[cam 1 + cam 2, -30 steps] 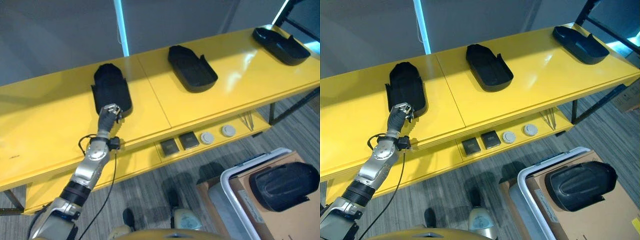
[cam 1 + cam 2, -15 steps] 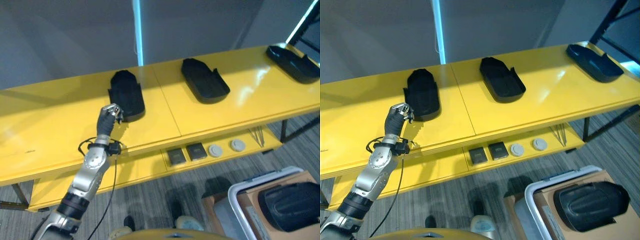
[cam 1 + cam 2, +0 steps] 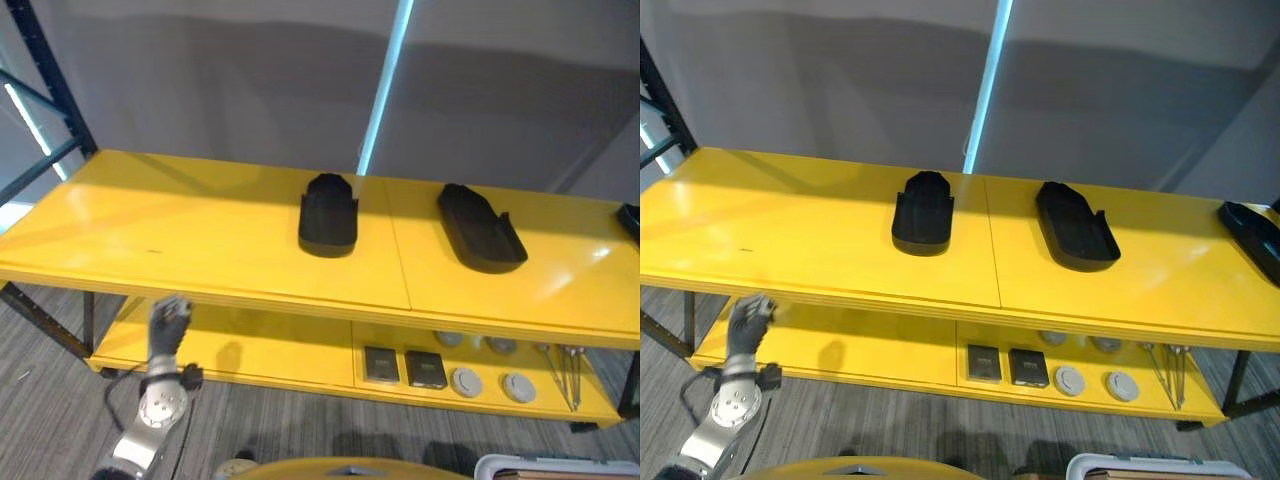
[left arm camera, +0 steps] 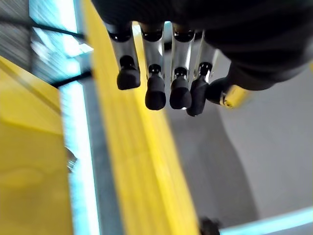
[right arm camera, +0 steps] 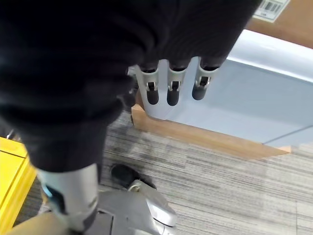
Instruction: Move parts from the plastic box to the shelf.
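The yellow shelf (image 3: pixel 200 235) spans the head views from 9 o'clock to 3 o'clock, with a lower yellow tier (image 3: pixel 280 350) beneath it. On its top, three black parts lie in a row. The first part (image 3: pixel 328 214) sits just above centre, the second part (image 3: pixel 480 226) at about 3 o'clock from centre, and the third part (image 3: pixel 1252 236) at the 3 o'clock edge, partly cut off. All three rest flat on the shelf, well apart from each other.

At the 5 o'clock edge of the right eye view, the pale rim of the plastic box (image 3: pixel 1150 466) just shows; in the right wrist view its light grey wall (image 5: pixel 254 98) stands on the carpet just beside a brown cardboard piece (image 5: pixel 205 139).

The left hand (image 3: pixel 168 322) is raised at 7 o'clock, in front of the shelf's front edge and below it, well apart from the first part, which lies toward 1 o'clock from it. Its fingers (image 4: pixel 155 93) are curled closed and hold nothing.

The right hand (image 5: pixel 171 73) hangs near the plastic box wall, fingers relaxed and apart from it, empty.

On the lower tier sit two dark square blocks (image 3: pixel 404 366) and round grey discs (image 3: pixel 490 384).
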{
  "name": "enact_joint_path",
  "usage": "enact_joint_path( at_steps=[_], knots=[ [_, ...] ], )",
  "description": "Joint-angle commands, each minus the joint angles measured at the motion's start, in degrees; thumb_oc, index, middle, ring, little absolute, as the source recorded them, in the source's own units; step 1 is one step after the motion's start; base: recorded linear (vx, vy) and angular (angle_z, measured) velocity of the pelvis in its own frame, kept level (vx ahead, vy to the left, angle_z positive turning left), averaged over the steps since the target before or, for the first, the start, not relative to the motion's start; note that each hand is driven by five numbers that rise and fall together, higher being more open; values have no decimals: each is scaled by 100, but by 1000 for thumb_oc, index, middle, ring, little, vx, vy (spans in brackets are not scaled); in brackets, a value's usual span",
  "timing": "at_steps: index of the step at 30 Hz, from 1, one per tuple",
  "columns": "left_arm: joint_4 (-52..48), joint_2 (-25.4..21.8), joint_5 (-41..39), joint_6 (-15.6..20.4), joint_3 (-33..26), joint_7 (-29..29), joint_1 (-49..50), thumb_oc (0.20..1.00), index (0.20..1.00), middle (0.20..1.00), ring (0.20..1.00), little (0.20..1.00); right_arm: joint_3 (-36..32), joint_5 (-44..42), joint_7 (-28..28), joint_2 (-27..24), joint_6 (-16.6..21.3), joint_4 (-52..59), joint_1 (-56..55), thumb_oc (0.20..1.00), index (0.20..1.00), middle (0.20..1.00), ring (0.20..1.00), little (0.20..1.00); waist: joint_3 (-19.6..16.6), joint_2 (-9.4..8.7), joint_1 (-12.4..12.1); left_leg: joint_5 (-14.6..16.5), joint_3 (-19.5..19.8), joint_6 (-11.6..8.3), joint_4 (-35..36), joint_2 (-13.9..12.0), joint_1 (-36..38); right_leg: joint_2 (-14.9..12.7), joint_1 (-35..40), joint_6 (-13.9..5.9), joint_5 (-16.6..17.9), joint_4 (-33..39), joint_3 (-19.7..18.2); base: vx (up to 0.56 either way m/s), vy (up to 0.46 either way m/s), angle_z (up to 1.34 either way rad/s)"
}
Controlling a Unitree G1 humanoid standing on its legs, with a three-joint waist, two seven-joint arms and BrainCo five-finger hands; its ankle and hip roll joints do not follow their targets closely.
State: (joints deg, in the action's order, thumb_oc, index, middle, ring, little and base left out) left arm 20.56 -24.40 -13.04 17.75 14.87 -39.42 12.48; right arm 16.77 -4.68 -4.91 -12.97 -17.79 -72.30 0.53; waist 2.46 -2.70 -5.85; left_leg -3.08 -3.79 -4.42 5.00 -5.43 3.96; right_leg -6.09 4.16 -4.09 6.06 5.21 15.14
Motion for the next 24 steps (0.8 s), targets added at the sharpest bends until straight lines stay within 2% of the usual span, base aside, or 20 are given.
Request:
enact_joint_path(
  at_steps=[1,2,3,4,5,6,7,11,13,14,15,17,18,19,20,21,22,23,24],
  knots=[
    [926,402,-347,453,-372,-372,-385,388,388,388,388,388,67,-165,118,-90,-108,-306,605,1000,1000,1000,1000,1000,428,268,-122,-149,-28,-100,0,-100,-6,-117,512,-220,-236,-21,186,-72,-55,18],
    [1672,678,-236,413,-652,-152,-298,796,796,796,796,796,73,-310,98,-60,-153,-341,685,1000,1000,1000,1000,1000,439,241,-210,-177,40,-108,0,-96,-25,-103,521,-202,-232,-21,219,-51,-25,18],
    [2190,863,-236,430,-821,-23,-226,1000,1000,1000,1000,1000,47,-413,91,-55,-178,-391,759,1000,1000,1000,1000,1000,438,236,-265,-188,88,-114,0,-99,-33,-95,527,-188,-239,-21,235,-52,-25,27],
    [2238,876,-224,438,-836,-22,-226,1000,1000,1000,1000,1000,46,-422,91,-56,-179,-396,769,1000,1000,1000,1000,1000,440,238,-265,-188,93,-115,0,-100,-33,-94,529,-187,-241,-21,238,-38,15,24],
    [2416,915,4,218,-896,-171,-188,1000,1000,1000,1000,1000,22,-542,112,-55,-156,-420,808,1000,1000,1000,1000,1000,431,238,-291,-195,110,-119,0,-103,-37,-91,528,-182,-244,-21,236,-24,52,24],
    [3118,1053,122,532,-1113,-71,-180,1000,1000,1000,1000,1000,-8,-590,174,-69,-136,-460,842,1000,1000,1000,1000,1000,409,248,-283,-206,117,-121,0,-103,-23,-94,519,-185,-229,-21,192,-22,97,23],
    [3415,1097,19,587,-1240,11,-223,1000,1000,1000,1000,1000,-21,-654,239,-76,-99,-465,844,1000,1000,1000,1000,1000,401,253,-256,-210,109,-122,0,-101,-12,-99,507,-196,-211,-21,157,0,103,24],
    [3892,1123,76,450,-1411,443,-425,1000,1000,1000,1000,1000,-38,-1082,381,-54,47,-361,762,1000,1000,1000,1000,1000,377,233,-98,-191,11,-99,0,-78,24,-123,457,-251,-144,-21,15,4,142,5],
    [4033,1101,14,171,-1350,992,-573,1000,1000,1000,1000,1000,-92,-1248,413,-47,115,-286,673,1000,1000,1000,1000,1000,362,207,24,-135,-63,-56,0,-37,46,-157,418,-304,-97,-21,-77,18,190,-18],
    [4202,1119,-59,-118,-1240,1643,-741,1000,1000,1000,1000,1000,-201,-1395,368,-41,205,-246,552,1000,1000,1000,1000,1000,352,176,185,-63,-179,7,0,26,69,-218,371,-373,-28,-21,-174,22,254,-40],
    [4245,1118,-92,-276,-1160,1864,-816,1000,1000,1000,1000,1000,-256,-1447,329,-43,268,-217,492,1000,1000,1000,1000,1000,361,164,268,-26,-245,45,0,49,81,-251,336,-401,-9,-44,-225,26,345,-67],
    [4315,1059,277,-279,-754,2000,-1104,1000,1000,1000,1000,1000,-529,-1582,115,-39,685,-98,251,1000,1000,1000,1000,1000,428,142,575,93,-445,193,0,136,116,-363,171,-498,54,-201,-427,24,283,-68],
    [4309,1036,304,-337,-654,2153,-1161,1000,1000,1000,1000,1000,-591,-1552,-134,-22,1015,-57,188,1000,1000,1000,1000,1000,442,142,643,108,-470,222,0,162,117,-395,88,-547,98,-249,-485,19,157,-36],
    [4299,1022,248,-379,-600,2236,-1185,1000,1000,1000,1000,1000,-616,-1536,-318,-8,1168,-27,161,1000,1000,1000,1000,1000,451,141,678,117,-481,238,0,178,118,-410,47,-575,125,-268,-513,-27,135,-56],
    [4294,1000,-111,-938,-480,2780,-1283,1000,1000,1000,1000,1000,-715,-1443,-914,-33,1396,157,46,1000,1000,1000,1000,1000,495,141,872,135,-620,262,0,203,125,-428,-174,-678,272,-321,-600,-100,116,-60],
    [4312,990,-163,-1076,-456,2870,-1333,1000,1000,1000,1000,1000,-797,-1444,-1059,-56,1497,222,-20,1000,1000,1000,1000,1000,516,139,976,139,-774,263,0,200,121,-433,-319,-728,361,-345,-595,-142,110,-73],
    [4329,983,-100,-1187,-441,2921,-1354,1000,1000,1000,1000,1000,-834,-1472,-1079,-64,1566,237,-47,1000,1000,1000,1000,1000,523,138,1018,141,-851,264,0,197,116,-436,-382,-748,396,-356,-583,-291,96,-82],
    [4450,906,-203,-1547,-385,2922,-1433,1000,1000,1000,1000,1000,-911,-1134,-1012,-46,1693,312,-69,1000,1000,1000,1000,1000,599,150,1140,165,-1284,275,0,149,145,-481,-609,-788,491,-494,-333,-313,84,-94],
    [4562,870,-294,-1998,-391,3027,-1479,1000,1000,1000,1000,1000,-893,-977,-1012,-28,1726,342,-65,1000,1000,1000,1000,1000,629,164,1182,162,-1494,300,0,132,146,-496,-703,-796,493,-636,-196,-320,79,-108]
  ],
)
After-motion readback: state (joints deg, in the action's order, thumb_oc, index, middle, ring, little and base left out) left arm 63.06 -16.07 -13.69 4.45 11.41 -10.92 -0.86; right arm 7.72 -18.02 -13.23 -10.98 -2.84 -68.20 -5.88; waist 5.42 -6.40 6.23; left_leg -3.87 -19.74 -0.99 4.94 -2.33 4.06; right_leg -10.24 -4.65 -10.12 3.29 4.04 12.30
